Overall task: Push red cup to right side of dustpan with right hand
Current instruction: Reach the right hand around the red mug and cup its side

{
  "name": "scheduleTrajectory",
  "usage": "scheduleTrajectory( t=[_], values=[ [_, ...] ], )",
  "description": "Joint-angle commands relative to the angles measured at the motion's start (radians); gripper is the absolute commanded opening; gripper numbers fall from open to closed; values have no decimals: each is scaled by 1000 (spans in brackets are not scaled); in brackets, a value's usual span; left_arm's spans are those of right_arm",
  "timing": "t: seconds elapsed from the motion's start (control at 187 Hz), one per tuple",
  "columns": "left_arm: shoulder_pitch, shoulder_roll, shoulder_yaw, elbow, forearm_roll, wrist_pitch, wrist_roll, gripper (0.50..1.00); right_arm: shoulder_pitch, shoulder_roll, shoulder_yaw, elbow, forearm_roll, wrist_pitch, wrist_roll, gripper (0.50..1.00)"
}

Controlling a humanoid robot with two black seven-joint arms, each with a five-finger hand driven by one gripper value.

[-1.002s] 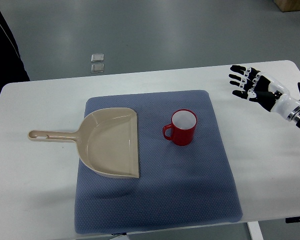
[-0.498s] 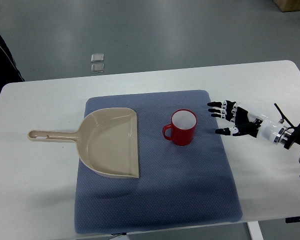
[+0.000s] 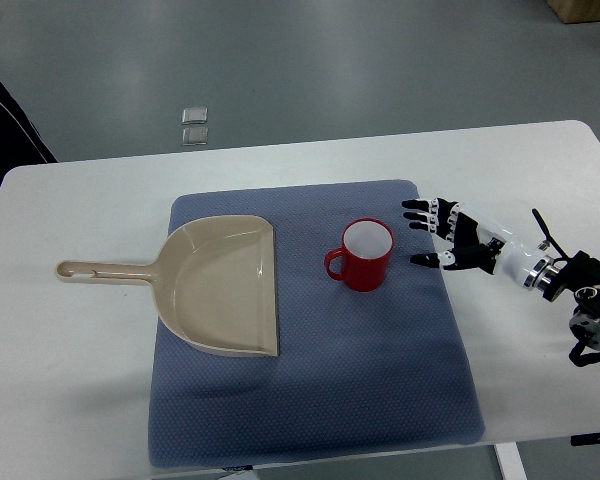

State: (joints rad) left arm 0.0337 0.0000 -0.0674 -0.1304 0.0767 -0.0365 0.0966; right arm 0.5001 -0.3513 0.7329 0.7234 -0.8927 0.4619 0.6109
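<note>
Nearest you, the blue-grey quilted mat (image 3: 310,400) spreads across the middle of the white table (image 3: 70,380), its front edge reaching almost to the table's near rim. On the mat's left half lies the beige dustpan (image 3: 225,290), mouth toward the right, its long handle stretching left off the mat onto bare tabletop. The red cup (image 3: 363,256) stands upright on the mat just right of the dustpan's open edge, apart from it, white inside, handle pointing left toward the pan. Your right hand (image 3: 452,240) reaches in from the right edge, black-and-white fingers (image 3: 420,210) spread apart and holding nothing, fingertips near the cup's right side with a narrow gap between them; the thumb points at the cup from lower down. Beyond the table's far edge you see grey, glossy floor, two small square objects (image 3: 194,125) lying on it, a dark garment (image 3: 5,130) at far left, and a cardboard-coloured corner at top right.
</note>
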Motion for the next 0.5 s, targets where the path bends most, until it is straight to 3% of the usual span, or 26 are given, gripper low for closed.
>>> scheduleTrajectory(
  t=[0.0, 0.493],
  values=[
    [0, 0, 0, 0, 0, 0, 0, 1000, 0, 14, -1, 4, 1, 0, 0, 932],
    [0, 0, 0, 0, 0, 1, 0, 1000, -2, 101, -27, 4, -5, -51, 0, 932]
  ],
)
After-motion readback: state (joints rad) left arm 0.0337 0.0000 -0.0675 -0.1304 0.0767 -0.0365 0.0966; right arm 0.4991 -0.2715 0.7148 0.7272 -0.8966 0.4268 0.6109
